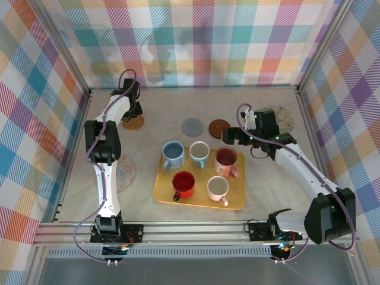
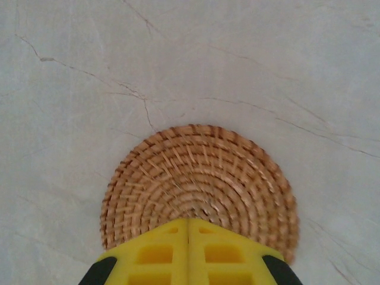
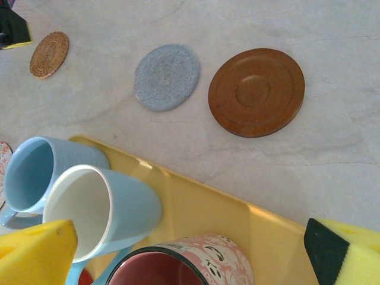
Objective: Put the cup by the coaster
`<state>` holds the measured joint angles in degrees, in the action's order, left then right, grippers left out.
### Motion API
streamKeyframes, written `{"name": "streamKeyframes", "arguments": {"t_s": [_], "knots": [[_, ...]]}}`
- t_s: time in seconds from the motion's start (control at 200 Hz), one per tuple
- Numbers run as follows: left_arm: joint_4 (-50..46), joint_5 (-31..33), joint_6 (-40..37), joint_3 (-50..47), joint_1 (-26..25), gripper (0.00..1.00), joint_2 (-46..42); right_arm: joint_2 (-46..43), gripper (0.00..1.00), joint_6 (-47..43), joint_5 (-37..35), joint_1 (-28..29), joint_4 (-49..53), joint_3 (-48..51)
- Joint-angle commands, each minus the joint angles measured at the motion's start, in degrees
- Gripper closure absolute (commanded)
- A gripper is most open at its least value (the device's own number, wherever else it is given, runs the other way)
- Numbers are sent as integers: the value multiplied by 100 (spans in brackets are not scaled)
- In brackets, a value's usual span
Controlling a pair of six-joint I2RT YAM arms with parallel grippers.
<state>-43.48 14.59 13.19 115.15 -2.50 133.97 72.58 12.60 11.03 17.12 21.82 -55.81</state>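
Observation:
Several cups stand on a yellow tray (image 1: 238,200): a blue cup (image 1: 173,153), a pale blue cup with a white inside (image 1: 199,152), a pink patterned cup (image 1: 226,159), a red cup (image 1: 183,183) and a white cup (image 1: 218,188). At the back lie a wicker coaster (image 1: 135,124), a grey coaster (image 1: 192,127) and a brown wooden coaster (image 1: 219,127). My left gripper (image 1: 132,117) hangs over the wicker coaster (image 2: 199,181), its yellow fingers (image 2: 172,249) pressed shut with nothing between them. My right gripper (image 3: 190,258) is open above the pink cup (image 3: 196,261) at the tray's back right.
A patterned coaster (image 1: 126,172) lies left of the tray, partly under the left arm. A mottled grey mat (image 1: 285,116) sits at the back right behind the right arm. Checked walls close in the table on three sides.

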Motion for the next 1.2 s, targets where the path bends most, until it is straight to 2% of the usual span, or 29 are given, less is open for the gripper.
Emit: {"name": "streamKeyframes", "arguments": {"t_s": [0.0,0.145,0.31,0.625,0.78,1.195], "knots": [[-257,-10,-62,302,74,98,352,-15,1,-30,137,36,-204,55],[-372,-75,-21,485,139,98,702,12,1,5,130,53,-184,18],[-749,-530,-11,798,123,99,1034,7,1,-3,36,63,-161,5],[-773,-1169,-115,296,-194,100,684,37,1,22,-4,82,-170,21],[-652,-1712,-176,10,-383,100,469,56,1,-21,-39,89,-176,26],[-765,-2100,-220,81,-880,100,426,46,1,-113,-134,98,-176,104]]}}
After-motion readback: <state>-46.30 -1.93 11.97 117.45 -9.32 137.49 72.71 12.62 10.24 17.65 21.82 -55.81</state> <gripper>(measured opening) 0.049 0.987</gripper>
